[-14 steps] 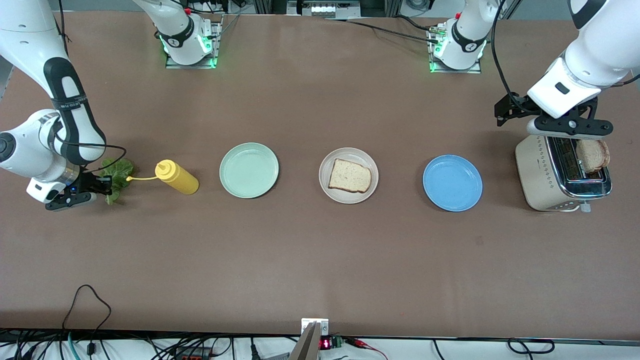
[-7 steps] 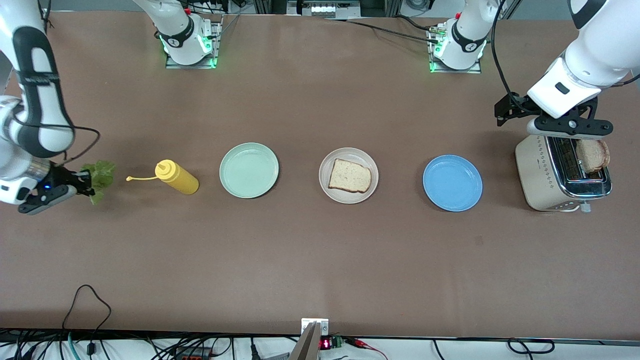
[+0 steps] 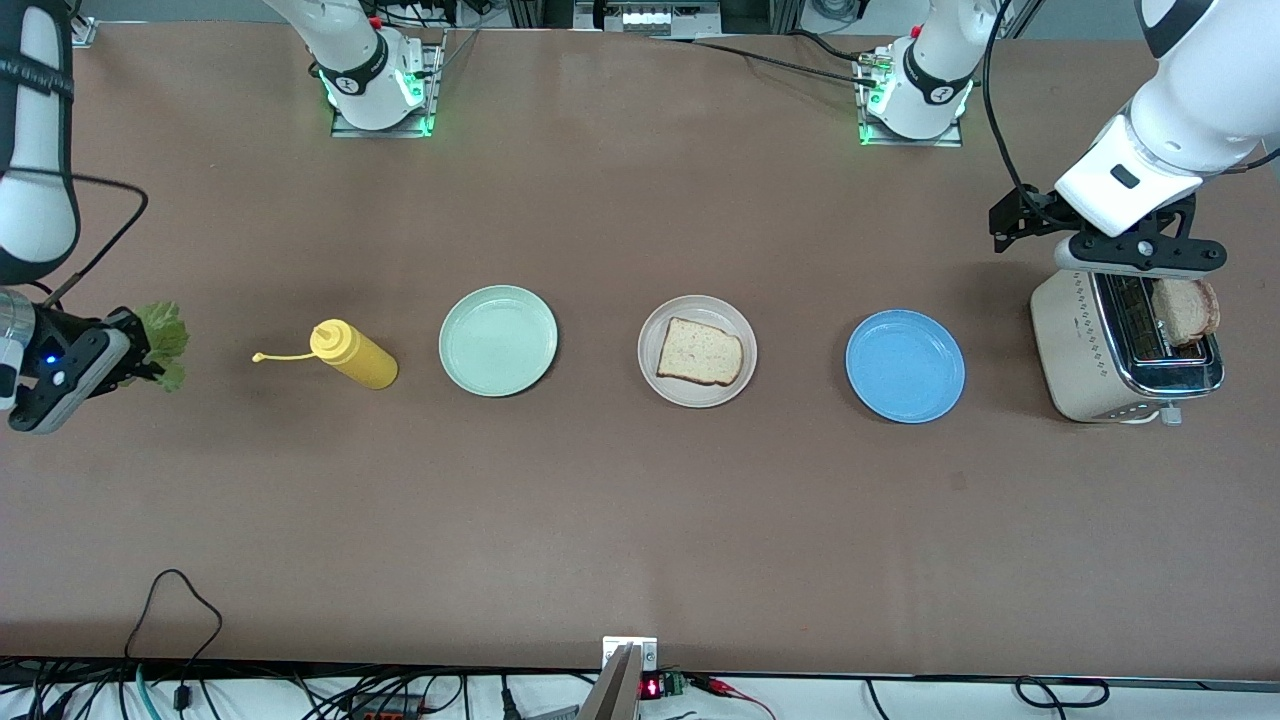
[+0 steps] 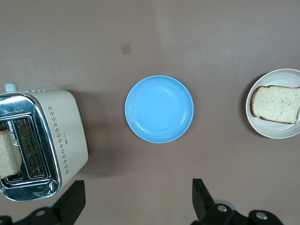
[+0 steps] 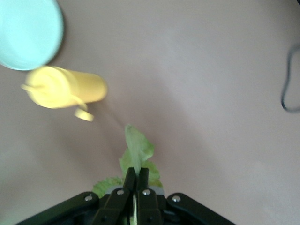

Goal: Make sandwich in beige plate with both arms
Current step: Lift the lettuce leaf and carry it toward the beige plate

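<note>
The beige plate lies mid-table with one bread slice on it; both also show in the left wrist view, plate and slice. A second bread slice stands in the toaster. My right gripper is shut on the green lettuce leaf and holds it in the air over the table's right-arm end; the right wrist view shows the leaf pinched between the closed fingers. My left gripper is open, above the toaster, with its fingertips wide apart.
A yellow squeeze bottle stands upright beside the mint-green plate. A blue plate lies between the beige plate and the toaster. Cables run along the table's front edge.
My right gripper has lifted the lettuce leaf off the table and carried it away from the yellow bottle toward the right-arm end. The left arm has not moved.
</note>
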Robot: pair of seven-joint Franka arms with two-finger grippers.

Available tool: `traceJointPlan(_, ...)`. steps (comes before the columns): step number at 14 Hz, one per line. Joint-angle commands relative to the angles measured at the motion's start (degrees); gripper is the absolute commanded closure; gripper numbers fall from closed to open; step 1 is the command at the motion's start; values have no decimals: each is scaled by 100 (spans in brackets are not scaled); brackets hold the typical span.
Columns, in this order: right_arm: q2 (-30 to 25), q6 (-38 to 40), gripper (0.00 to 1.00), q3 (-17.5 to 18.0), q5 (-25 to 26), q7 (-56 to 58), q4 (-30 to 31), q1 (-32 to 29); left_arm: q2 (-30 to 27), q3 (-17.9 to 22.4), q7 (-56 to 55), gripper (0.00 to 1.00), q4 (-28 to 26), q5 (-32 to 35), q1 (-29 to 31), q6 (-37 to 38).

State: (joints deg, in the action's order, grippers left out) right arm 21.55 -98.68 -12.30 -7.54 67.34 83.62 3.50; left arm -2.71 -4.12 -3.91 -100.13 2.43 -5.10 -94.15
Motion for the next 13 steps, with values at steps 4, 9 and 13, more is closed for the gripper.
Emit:
traceJointPlan(4, -10, 640, 100, -27, -185, 148, -733, 1265, 78, -19, -48, 0, 187, 117, 9, 143)
traceJointPlan(9, 191, -43, 100, 61, -1099, -141, -821, 2381, 78, -27, -48, 0, 187, 117, 1, 143)
traceJointPlan(13, 656, -1072, 100, 61, -1433, -1054, -813, 3242, 69, -36, -48, 0, 187, 126, -8, 151)
